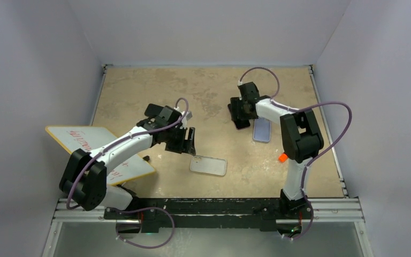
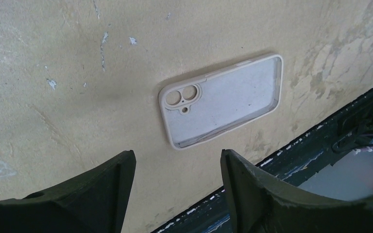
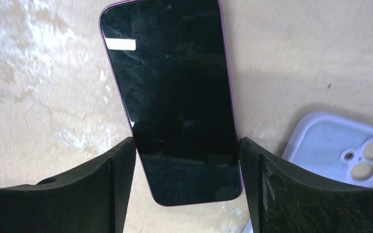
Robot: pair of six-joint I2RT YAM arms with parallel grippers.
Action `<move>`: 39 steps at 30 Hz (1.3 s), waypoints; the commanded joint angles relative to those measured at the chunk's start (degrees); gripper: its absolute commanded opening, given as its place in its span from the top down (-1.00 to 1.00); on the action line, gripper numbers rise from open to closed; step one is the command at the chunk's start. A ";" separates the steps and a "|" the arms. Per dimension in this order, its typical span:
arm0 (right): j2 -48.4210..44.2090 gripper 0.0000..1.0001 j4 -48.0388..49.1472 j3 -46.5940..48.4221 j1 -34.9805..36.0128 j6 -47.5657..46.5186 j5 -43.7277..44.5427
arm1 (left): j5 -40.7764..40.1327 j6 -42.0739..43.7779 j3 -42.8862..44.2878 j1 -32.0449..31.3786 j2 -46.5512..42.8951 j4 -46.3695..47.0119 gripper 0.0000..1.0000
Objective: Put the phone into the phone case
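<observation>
Top external view showed the phone (image 1: 242, 127) lying screen-up on the tan table (image 1: 139, 91) toward 1 o'clock from the table's middle, mostly hidden under the right gripper (image 1: 239, 115). In the right wrist view that gripper's two dark fingers (image 3: 121, 165) pressed against the phone's long purple edges near its lower end, pinching it. A lavender case (image 1: 261, 129) lay just beside the phone at its 3 o'clock, open side up with its camera holes showing. Well apart, at about 6 o'clock from the middle, a pale case (image 1: 208, 165) lay flat with its hollow up. The left gripper (image 1: 188, 143) hung just at the pale case's 10 o'clock, fingers spread wide and empty, touching nothing. A white board (image 1: 93, 150) with red writing lay at 9 o'clock, overhanging the table's left edge.
</observation>
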 commanded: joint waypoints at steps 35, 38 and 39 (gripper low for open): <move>-8.47 -0.98 3.44 -6.61 5.59 -2.41 0.62 | -23.59 -5.16 9.15 -17.20 -3.47 -3.31 -0.18; -5.69 -0.96 2.64 -4.46 5.68 -3.40 -0.20 | -24.71 -4.31 10.07 -18.25 -4.87 -3.42 -0.21; -4.84 -0.96 2.22 -3.82 5.60 -3.42 -0.06 | -25.01 -3.94 10.23 -18.47 -5.55 -3.13 -0.23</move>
